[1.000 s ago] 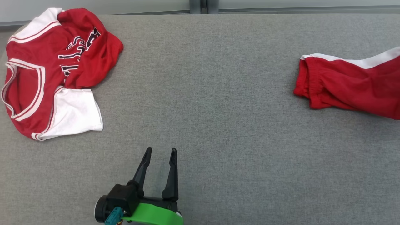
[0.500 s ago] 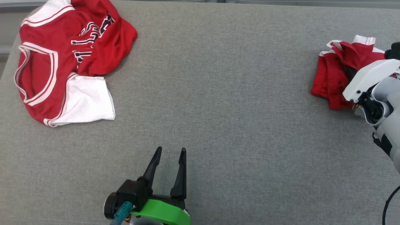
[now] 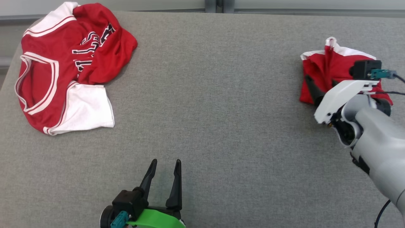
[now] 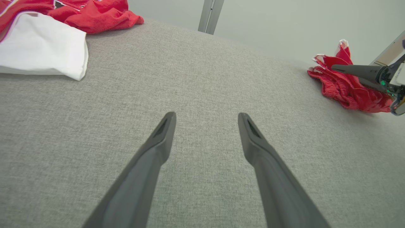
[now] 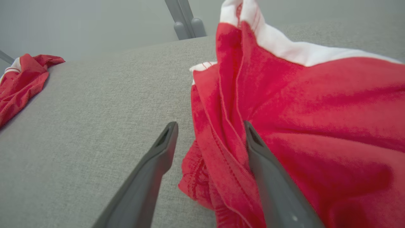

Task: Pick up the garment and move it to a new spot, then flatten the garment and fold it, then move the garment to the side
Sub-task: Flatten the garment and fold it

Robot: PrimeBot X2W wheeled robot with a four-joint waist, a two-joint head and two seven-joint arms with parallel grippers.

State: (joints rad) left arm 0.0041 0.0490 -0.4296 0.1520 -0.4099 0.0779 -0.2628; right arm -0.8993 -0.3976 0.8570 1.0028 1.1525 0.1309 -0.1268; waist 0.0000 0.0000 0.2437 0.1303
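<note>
The garment [image 3: 329,66], red with a white band, lies bunched in a heap at the far right of the grey surface [image 3: 215,95]. My right gripper [image 3: 321,88] stands open at its near-left edge. In the right wrist view the right gripper [image 5: 210,126] has a loose fold of the garment [image 5: 316,110] between its fingers, with the right finger against the cloth and the left over bare surface. Near the front edge my left gripper [image 3: 166,162] is open with nothing in it, its fingers pointing across the surface, as the left wrist view also shows [image 4: 206,116].
A red and white jersey [image 3: 47,69] with dark lettering lies crumpled at the far left corner; its white sleeve [image 4: 41,47] shows in the left wrist view. A pale wall with a grey post [image 3: 215,5] runs behind the surface. The left wrist view catches the garment [image 4: 348,88].
The head camera has shifted. My right arm has come into view and its gripper has opened. The garment, stretched out a second ago, now sits bunched. The left gripper stays open.
</note>
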